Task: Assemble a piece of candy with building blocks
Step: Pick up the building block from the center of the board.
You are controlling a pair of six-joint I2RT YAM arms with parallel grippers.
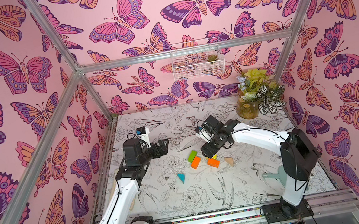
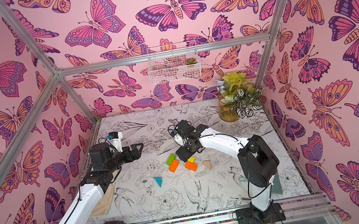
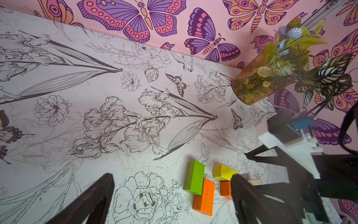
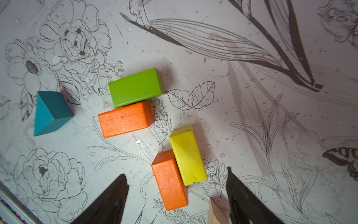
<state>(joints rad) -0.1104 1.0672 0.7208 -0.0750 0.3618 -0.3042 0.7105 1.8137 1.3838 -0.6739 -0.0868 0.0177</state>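
Surroundings: pink butterfly wallpaper (image 1: 20, 69) on every wall; white table (image 1: 175, 123) printed with black line-drawn flowers and birds.
Building blocks (image 2: 174, 165): six, lying loose near the middle of the table, not yet joined into the piece of candy.
Left pair: green brick (image 1: 192, 156) and left orange brick (image 1: 195, 162) lie flat with long sides touching and ends offset.
Right pair: yellow brick (image 4: 188, 155) and right orange brick (image 4: 169, 180) lie flat with long sides touching and ends offset, apart from the left pair.
Triangles: teal triangle (image 1: 181, 177) lies alone on the left arm's side of the bricks; tan triangle (image 1: 229, 161) lies near the right orange brick, on the right arm's side.
Right gripper (image 4: 176, 172): hangs low over the right pair, fingers spread to either side of it and touching neither; it holds nothing.
Left gripper (image 1: 166, 145): above the table, apart from the blocks, fingers spread wide, empty.
Back corner: vase of flowers (image 1: 247, 106) on the table; wire basket (image 1: 198, 65) on the back wall.
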